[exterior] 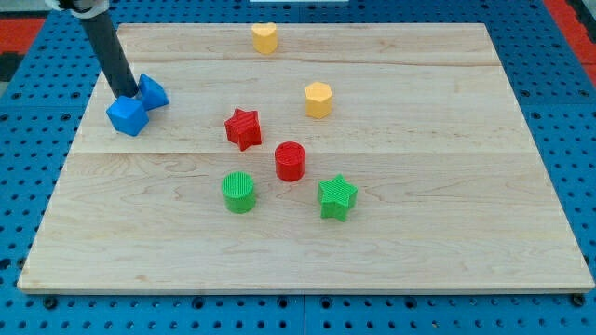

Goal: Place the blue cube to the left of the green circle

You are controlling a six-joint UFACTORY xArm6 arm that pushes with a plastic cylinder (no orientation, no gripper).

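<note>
The blue cube [128, 116] lies near the board's left edge, towards the view's top. A second blue block [153, 91], shape unclear, sits just to its upper right. My tip [124, 95] stands between them, touching the cube's upper side and the left of the other blue block. The green circle [238, 192] stands lower, near the board's middle, well to the right of and below the cube.
A red star [243, 128], a red cylinder [291, 160] and a green star [337, 196] cluster around the green circle. A yellow hexagon [318, 99] and a yellow heart-like block [264, 37] lie higher up. The wooden board [447, 223] sits on blue pegboard.
</note>
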